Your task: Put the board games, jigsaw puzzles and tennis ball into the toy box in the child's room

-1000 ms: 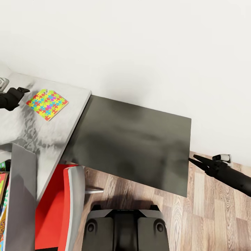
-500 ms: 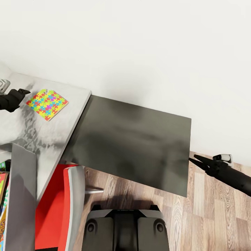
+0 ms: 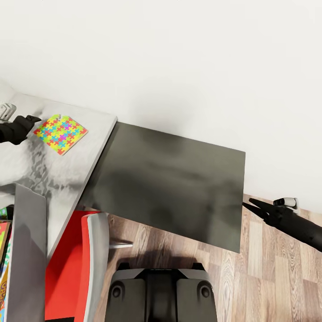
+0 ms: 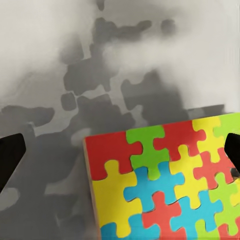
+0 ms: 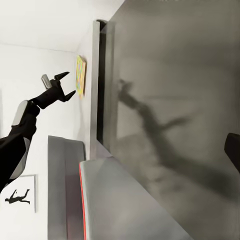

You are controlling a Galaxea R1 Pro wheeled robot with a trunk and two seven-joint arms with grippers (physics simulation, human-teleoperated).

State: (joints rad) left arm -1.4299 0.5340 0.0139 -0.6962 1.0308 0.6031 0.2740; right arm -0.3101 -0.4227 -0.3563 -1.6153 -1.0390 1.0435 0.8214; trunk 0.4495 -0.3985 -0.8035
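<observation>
I've got the left gripper hanging right at the near edge of the jigsaw puzzle, which lies flat on the pale table, close to the corner by the white wall. In the left wrist view the puzzle sits between my two dark fingertips, and they stand wide apart, one to each side of the frame, so nothing is gripped yet. I'm lined up like this because the piece is thin and flat; I judge I need to straddle an edge and pinch it, or it will just slide on the tabletop. The right wrist view confirms the left gripper spread open, poised just beside the puzzle. My right gripper is parked well away over the wood floor, past the far corner of the dark grey side cabinet, fingers wide open and holding nothing; I keep it there so it doesn't clutter the reach. The toy box is at my lower left, its grey wall near me, with colourful game boxes peeking inside. The red chair is tucked under the table, right by my base. Next I'd say: ease lower, close on the puzzle's edge, then carry it back to the box.
</observation>
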